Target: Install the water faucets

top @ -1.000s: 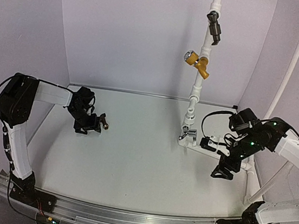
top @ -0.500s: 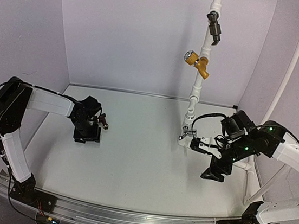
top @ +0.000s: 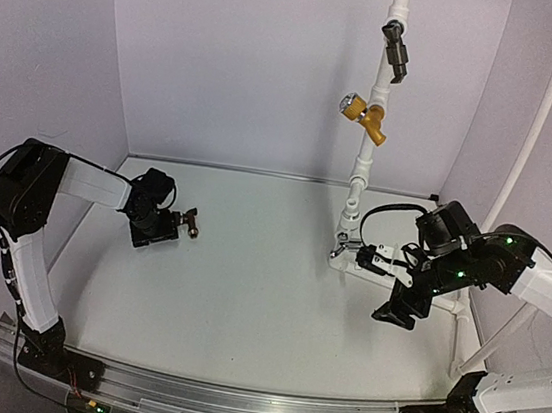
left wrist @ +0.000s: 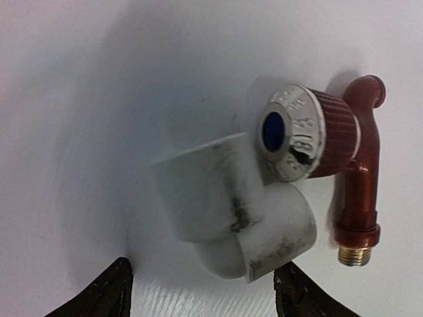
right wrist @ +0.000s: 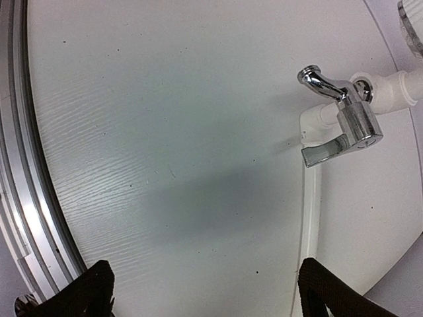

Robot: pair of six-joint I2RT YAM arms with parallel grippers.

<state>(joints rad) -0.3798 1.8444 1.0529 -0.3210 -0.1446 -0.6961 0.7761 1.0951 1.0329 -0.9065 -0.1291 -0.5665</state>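
white tabletop [left wrist: 99,66], elbow fitting [left wrist: 225,205] beside red faucet [left wrist: 360,178]

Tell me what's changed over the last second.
The right gripper edged left toward the pipe; the left gripper shifted slightly left. Both are open, holding nothing. The faucet stayed about where it was, as did the pipe.

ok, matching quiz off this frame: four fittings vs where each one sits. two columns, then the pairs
1. red-brown tap
2. chrome faucet
3. yellow-brass valve
4. dark valve

A. highest on the vertical pipe
B. lying on the table beside the white elbow
C. at the foot of the pipe
D. midway up the pipe

Pairs: 1-B, 2-C, 3-D, 4-A
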